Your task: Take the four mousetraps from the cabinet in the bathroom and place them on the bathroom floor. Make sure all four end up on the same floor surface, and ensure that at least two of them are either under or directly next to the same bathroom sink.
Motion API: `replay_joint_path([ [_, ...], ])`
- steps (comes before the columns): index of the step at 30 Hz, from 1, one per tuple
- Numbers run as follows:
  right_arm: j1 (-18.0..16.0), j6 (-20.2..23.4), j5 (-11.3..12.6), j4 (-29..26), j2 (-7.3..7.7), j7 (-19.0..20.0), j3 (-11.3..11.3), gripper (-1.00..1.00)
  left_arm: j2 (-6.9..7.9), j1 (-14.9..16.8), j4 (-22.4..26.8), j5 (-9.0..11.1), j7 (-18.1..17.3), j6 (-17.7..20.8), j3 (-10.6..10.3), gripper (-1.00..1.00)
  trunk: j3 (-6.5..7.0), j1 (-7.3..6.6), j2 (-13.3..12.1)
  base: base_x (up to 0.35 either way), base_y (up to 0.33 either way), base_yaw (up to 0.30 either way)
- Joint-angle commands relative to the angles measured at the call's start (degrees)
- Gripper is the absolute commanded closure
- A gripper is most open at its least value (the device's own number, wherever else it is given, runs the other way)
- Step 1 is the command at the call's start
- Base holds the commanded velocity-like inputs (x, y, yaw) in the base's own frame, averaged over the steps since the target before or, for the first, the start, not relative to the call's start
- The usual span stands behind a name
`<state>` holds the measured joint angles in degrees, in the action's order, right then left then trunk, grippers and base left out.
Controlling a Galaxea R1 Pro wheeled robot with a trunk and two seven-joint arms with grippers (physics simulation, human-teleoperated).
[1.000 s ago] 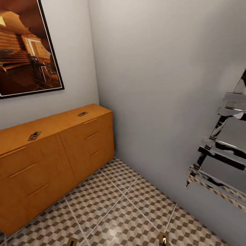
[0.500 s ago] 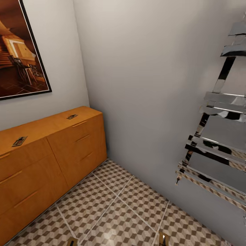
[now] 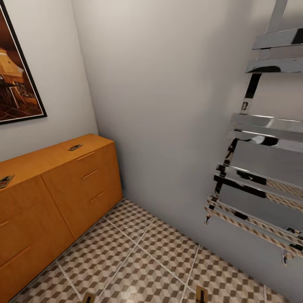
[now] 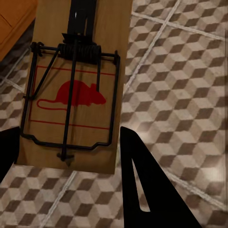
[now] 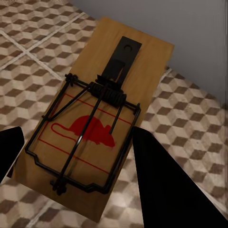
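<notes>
In the left wrist view, a wooden mousetrap (image 4: 76,90) with a red mouse mark sits between my dark fingers (image 4: 142,185); my left gripper (image 4: 71,156) is shut on it above the cube-pattern bathroom floor (image 4: 185,95). My right gripper (image 5: 80,161) is likewise shut on a second mousetrap (image 5: 99,123) over the tiles. The tips of both held traps show at the head view's lower edge (image 3: 88,298) (image 3: 201,294). Two more mousetraps (image 3: 75,147) (image 3: 5,181) lie on top of the orange-brown cabinet (image 3: 80,185) at the left. The sink is out of view.
A chrome towel rail (image 3: 261,168) hangs on the grey wall at the right. A framed picture (image 3: 17,84) hangs above the cabinet. The tiled floor (image 3: 143,252) runs between the cabinet and the wall corner.
The head camera has swung to the right: cabinet and picture slid left in the picture, and more of the towel rail came in. Both held traps stay at the lower edge.
</notes>
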<state>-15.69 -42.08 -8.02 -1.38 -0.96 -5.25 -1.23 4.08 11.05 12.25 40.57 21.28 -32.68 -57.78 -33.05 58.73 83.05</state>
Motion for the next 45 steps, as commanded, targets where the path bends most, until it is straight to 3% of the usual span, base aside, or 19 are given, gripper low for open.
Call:
replay_joint_path([
  [1, 0.0, -0.1, -0.3, 0.1, -0.01, -0.1, -0.1, 1.00, 0.05, 0.0, 0.1, -0.1, 0.8, 0.1, -0.5, 1.00, -0.01, 0.00, 0.0, 0.000, 0.000, -0.182],
  [45, 0.0, -0.1, -0.3, 0.1, -0.01, -0.1, -0.2, 1.00, 0.00, 0.0, 0.1, -0.1, 0.8, 0.2, -0.5, 1.00, 2.20, 0.00, 0.0, 0.000, 0.000, -0.186],
])
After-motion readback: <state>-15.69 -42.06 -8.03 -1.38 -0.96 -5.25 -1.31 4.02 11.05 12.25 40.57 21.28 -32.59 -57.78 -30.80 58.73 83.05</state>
